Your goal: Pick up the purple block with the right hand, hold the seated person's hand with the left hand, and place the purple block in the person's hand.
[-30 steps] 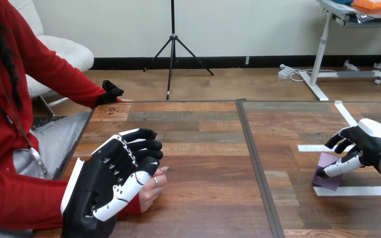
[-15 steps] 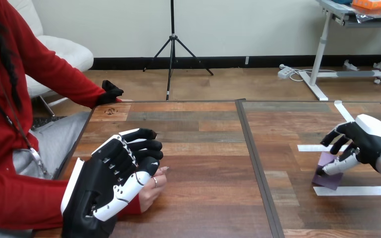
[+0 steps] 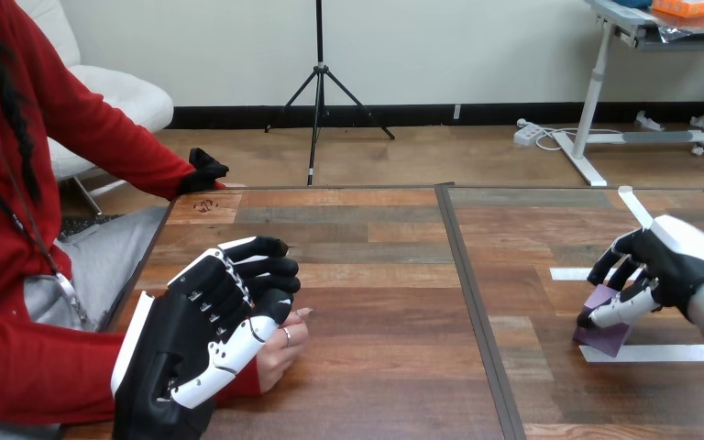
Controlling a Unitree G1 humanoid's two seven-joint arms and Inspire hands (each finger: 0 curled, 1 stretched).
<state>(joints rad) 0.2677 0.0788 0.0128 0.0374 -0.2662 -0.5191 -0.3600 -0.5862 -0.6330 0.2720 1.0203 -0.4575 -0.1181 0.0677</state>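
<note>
Pickup step, I judge: my right hand (image 3: 671, 268) pinches the purple block (image 3: 603, 335) at four o'clock on the tabletop (image 3: 376, 275); my left hand (image 3: 192, 339) hovers above the person's hand (image 3: 280, 357) at eight. Next: lift, carry toward nine.

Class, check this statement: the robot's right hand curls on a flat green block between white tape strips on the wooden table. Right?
No: the head view shows the flat block is purple, not green. The right hand curls on it between the white tape strips on the wooden table.
</note>
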